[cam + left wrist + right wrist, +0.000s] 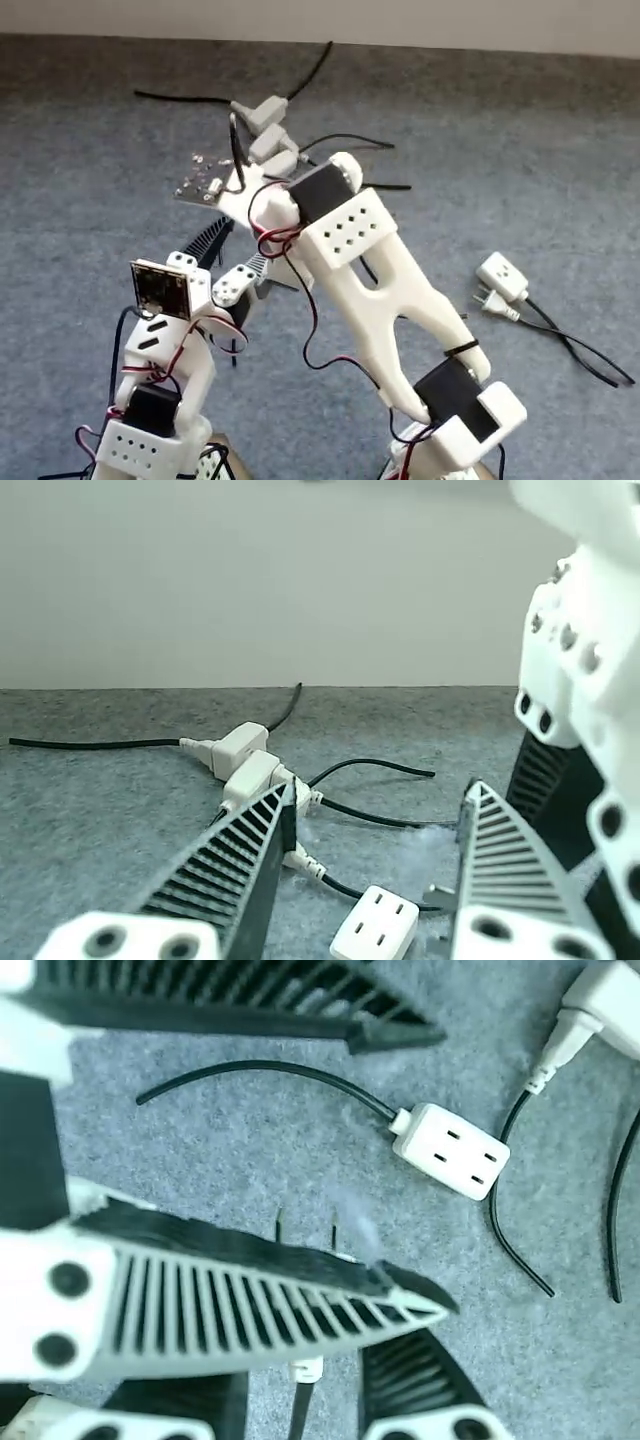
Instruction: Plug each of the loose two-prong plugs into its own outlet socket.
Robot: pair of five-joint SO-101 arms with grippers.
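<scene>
My left gripper [380, 790] stands open well above the carpet, its fingers [235, 870] to either side of a loose white outlet socket [375, 935] on a black cord. The same socket [450, 1150] lies just ahead of my right gripper [415, 1320], which is shut on a white two-prong plug [345, 1257]. The plug's two prongs stick out past the finger toward the socket, a short gap away. Farther back lie three plug-and-socket pairs [245, 765] that are joined. Another loose socket [502, 274] and plug [492, 303] lie at the right.
Black cords [570, 345] trail over the grey carpet at the right and toward the back wall. The right arm [370, 270] crosses over the middle and hides the carpet under it. The left arm's fingers [212, 238] sit close beside it.
</scene>
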